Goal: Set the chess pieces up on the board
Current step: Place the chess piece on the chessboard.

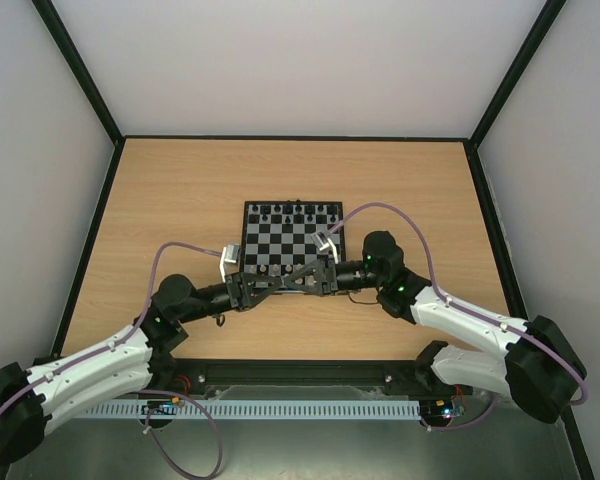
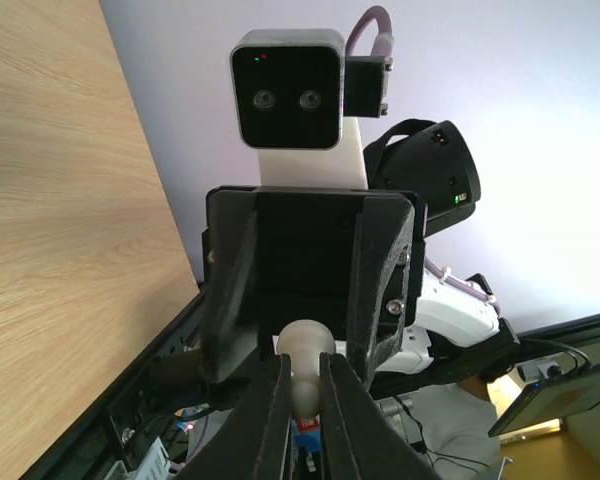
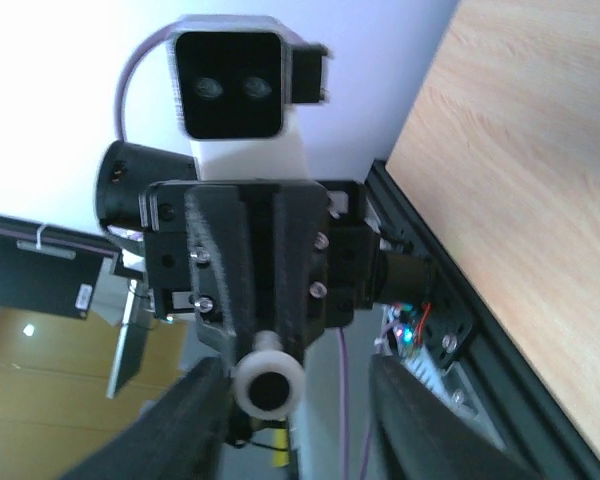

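- Pinching a cream chess piece (image 2: 305, 345) between narrowly set fingers, the left gripper (image 2: 306, 385) holds it over the near edge of the board (image 1: 280, 240).
- Facing it head-on, the right gripper (image 3: 298, 395) has its fingers spread wide, one on each side of the piece; whether they touch it cannot be told.
- Black pieces (image 1: 298, 210) line the board's far rows, mid-table (image 1: 180, 200).

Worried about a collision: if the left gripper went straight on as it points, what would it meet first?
The right gripper, facing it head-on with jaws open either side of the held white chess piece; depth unclear.
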### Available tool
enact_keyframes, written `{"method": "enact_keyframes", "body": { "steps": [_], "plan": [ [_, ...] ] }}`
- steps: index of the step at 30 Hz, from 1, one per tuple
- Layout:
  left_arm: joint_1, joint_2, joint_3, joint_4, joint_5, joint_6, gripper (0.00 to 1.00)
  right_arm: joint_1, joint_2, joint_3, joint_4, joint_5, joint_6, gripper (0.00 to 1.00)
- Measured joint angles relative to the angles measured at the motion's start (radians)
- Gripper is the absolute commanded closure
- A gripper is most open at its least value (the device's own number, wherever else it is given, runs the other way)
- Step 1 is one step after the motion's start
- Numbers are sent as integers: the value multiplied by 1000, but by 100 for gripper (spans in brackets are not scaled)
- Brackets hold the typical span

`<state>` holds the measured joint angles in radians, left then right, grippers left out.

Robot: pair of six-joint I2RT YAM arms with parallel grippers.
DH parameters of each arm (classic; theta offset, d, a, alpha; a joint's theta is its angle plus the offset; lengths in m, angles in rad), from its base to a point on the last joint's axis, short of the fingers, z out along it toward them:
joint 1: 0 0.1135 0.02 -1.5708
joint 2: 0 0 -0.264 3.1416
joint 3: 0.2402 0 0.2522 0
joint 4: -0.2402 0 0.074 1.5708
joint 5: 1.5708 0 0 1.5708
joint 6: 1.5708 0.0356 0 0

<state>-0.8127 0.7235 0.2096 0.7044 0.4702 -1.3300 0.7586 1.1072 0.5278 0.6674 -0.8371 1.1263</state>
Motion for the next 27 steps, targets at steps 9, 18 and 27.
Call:
{"method": "enact_keyframes", "body": {
  "steps": [9, 18, 27],
  "plan": [
    [0, -5, 144, -233, 0, 97, 98, -27, -90, 23, -232, 39, -120, 30],
    [37, 169, 433, -602, -1, 309, 98, -108, -337, 132, -636, 167, -296, 25],
    [48, 630, 842, -1021, -71, 596, 98, -108, -424, 182, -864, 272, -383, 24]
  ]
}}
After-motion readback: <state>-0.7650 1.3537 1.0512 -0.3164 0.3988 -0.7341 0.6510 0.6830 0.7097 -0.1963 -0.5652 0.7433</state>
